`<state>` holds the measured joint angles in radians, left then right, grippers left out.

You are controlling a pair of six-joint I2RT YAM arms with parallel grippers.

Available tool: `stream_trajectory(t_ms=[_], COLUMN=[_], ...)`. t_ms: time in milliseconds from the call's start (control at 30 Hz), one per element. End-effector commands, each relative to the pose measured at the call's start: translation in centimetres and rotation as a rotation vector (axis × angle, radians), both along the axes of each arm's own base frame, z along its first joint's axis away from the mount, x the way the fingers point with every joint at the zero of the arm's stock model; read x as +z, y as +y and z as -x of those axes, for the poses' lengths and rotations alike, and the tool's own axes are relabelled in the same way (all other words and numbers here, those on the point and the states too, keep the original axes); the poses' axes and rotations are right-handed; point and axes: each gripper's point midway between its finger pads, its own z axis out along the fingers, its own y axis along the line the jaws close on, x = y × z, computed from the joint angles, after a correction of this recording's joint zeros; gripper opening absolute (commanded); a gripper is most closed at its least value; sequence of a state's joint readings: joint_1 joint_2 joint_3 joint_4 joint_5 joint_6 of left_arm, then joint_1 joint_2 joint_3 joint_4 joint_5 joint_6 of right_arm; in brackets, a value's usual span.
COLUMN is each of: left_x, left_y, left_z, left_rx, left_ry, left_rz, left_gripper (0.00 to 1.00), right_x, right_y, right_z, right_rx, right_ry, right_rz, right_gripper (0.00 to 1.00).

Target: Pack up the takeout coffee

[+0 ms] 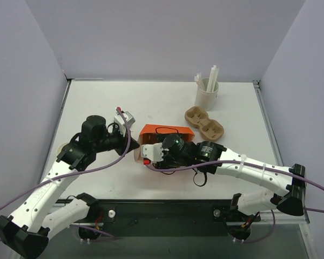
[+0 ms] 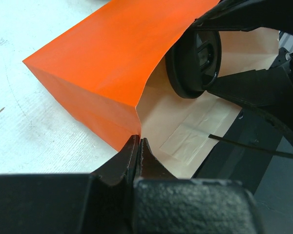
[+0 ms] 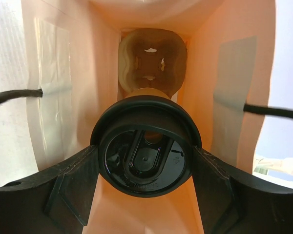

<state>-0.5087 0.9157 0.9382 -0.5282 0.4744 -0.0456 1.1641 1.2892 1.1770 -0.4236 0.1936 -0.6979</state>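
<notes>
Found the takeout coffee held in the open mouth of the orange bag, black lid toward the right wrist camera, tan cup body just visible behind the lid. Not discernible from above, hidden under the right arm's wrist. Found the right gripper clamped on the coffee, with one finger pressed against each side of the lid. Found the left gripper closed tight on the paper edge at the left corner of the bag's mouth, jaws together with only the paper between them. Found the bag standing upright mid-desk, pale lining exposed. Noted a tan moulded pulp piece deep inside, at the closed end, beyond the coffee. Noted black cord handles entering at taped patches on both side walls. Noted, outside the bag, a pulp cup carrier on the desk to the right, near the bag. Noted a white cup holding white sticks, upright, just beyond the carrier on the far right.
</notes>
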Motion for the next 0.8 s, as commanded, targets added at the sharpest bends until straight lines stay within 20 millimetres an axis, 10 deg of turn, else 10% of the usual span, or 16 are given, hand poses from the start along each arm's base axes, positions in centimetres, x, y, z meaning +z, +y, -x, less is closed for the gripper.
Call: stream_trajectory(t_ms=[0,367,567,767], left_x=[2.3,3.3,3.1,2.6], left_y=[0.0,0.0,1.0,3.2], left_z=[-0.7,-1.6,-1.1,0.0], left_rx=[-0.002,0.099,0.22,0.349], left_ry=[-0.08,-0.024,0.047,0.081], left_rz=[0.01,0.066,0.121,0.128], left_gripper=[0.0,0.01,0.34,0.43], right_x=[0.3,-1.1,-0.9,-0.8], right_y=[0.5,0.2,0.3,0.6], right_z=[-1.0,-0.8,-1.3,-1.6], right_rx=[0.055,0.088,0.029,-0.005], right_ry=[-0.065,-0.062,-0.058,-0.054], right_rz=[0.03,0.051,0.019,-0.002], right_gripper=[0.44,0.44,0.44,0.43])
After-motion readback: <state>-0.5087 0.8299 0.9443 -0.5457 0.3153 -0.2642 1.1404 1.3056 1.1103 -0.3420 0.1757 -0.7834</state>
